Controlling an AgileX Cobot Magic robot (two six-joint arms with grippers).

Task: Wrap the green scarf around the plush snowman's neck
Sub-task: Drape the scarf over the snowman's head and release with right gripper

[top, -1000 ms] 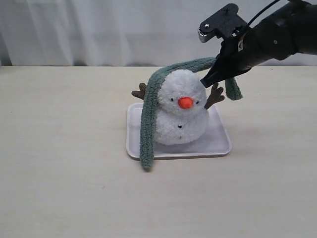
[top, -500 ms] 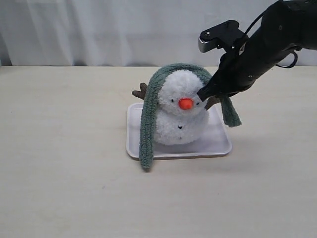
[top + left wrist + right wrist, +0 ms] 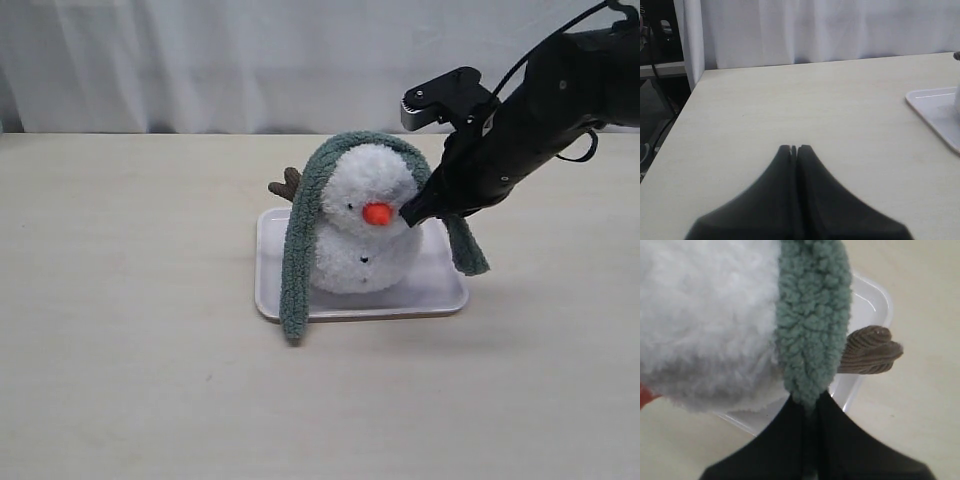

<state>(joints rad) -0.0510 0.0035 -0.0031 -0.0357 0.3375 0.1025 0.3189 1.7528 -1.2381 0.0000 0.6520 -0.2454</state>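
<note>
The right arm comes in from the upper right of the exterior view, its dark forearm slanting down and left toward the centre. The right gripper [image 3: 412,213] has its tip against the cheek of the plush snowman [image 3: 365,245], just right of the orange nose [image 3: 376,212]. In the right wrist view the jaws of this gripper [image 3: 810,405] are pressed together on a pinch of the green scarf [image 3: 812,330].

The scarf [image 3: 300,225] arches over the top of the head, above the snowman's neck [image 3: 340,237]. Its long end hangs down the left side past the front edge of the white tray [image 3: 440,292]. The short end dangles right of centre, below the gripper.

The left gripper [image 3: 794,148] shows only in its wrist view, jaws together and holding nothing, above the bare table [image 3: 790,100].
</note>
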